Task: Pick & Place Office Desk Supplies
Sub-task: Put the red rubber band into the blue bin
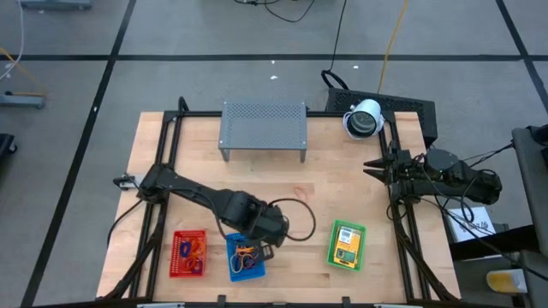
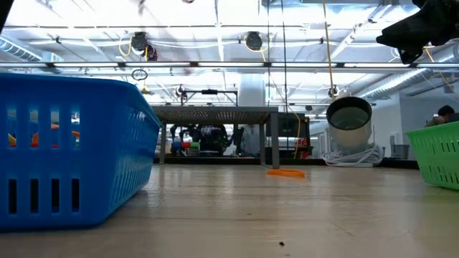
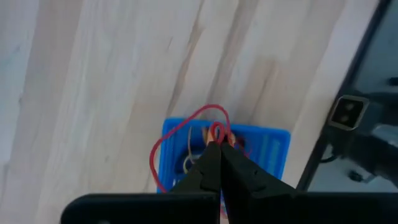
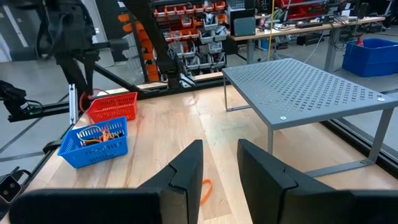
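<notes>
Sorting is looking well along from where I am sitting: the left gripper (image 3: 217,149) is hanging just above the blue basket (image 1: 247,268), its fingers pinched tight on a thin red rubber band (image 3: 177,134), whose loop is drooping over the basket's far rim toward the bare wood. I am judging this as the drop-off step, with only the release left for this piece. Other bands, orange and pale, are already lying tangled inside that basket. The red basket (image 1: 188,254) beside it is holding dark blue and orange loops, and the green basket (image 1: 347,245) is holding a yellow-orange packet (image 1: 345,251), flat and rectangular. One orange band (image 2: 286,172) is lying loose on the table (image 1: 342,188), near the middle and ahead of the right gripper, so I am counting at least that item as undone; I am seeing no clips anywhere. The right gripper (image 4: 219,163) is waiting at the table's right edge, fingers parted and empty. Materials: the baskets are slotted plastic mesh with stiff walls, the bands are limp, stretchy and thread-thin, the table is pale planked wood with visible grain, and the grey shelf (image 1: 264,127) at the back is perforated sheet metal on thin legs
</notes>
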